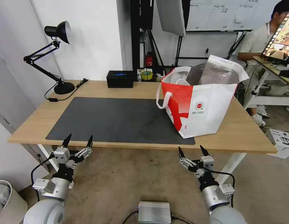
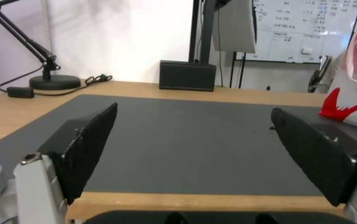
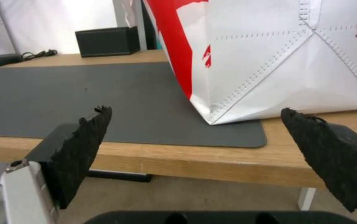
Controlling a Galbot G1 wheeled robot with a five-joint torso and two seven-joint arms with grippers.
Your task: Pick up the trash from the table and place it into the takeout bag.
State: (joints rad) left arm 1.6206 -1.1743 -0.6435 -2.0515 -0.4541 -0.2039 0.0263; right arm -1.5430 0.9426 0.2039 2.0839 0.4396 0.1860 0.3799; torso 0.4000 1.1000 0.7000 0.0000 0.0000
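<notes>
Grippers sit low, at the near edge of the table (image 1: 141, 88), both empty. The left gripper (image 1: 78, 141) is at the mat's (image 1: 119, 119) near-left corner, its fingers (image 2: 91, 146) spread wide apart; from its wrist view they frame bare mat, with the black box (image 2: 188, 75) and the lamp (image 1: 59, 56) far behind. The right gripper (image 1: 191, 151) hangs just off the table edge, in front of the bag (image 1: 202, 102), fingers (image 3: 83, 146) likewise wide apart with nothing between them.

The bag stands upright at the right side of the table, its near corner resting on the mat's right end, mouth open to show the foil lining, one strap drooping over the left side. Standing open like that, it is ready to take things dropped from above, and its place suits the right arm's reach.

As for the trash, no bowl, tray, tissue or wrap lies on the mat or the wood around it; whatever the bag holds is hidden by its walls. Judging from that, the clearing looks finished, or nearly so, and the arms' low, symmetrical, open pose reads as a rest position rather than an approach to anything.

A person sits at another desk behind the bag, touching nothing here.
</notes>
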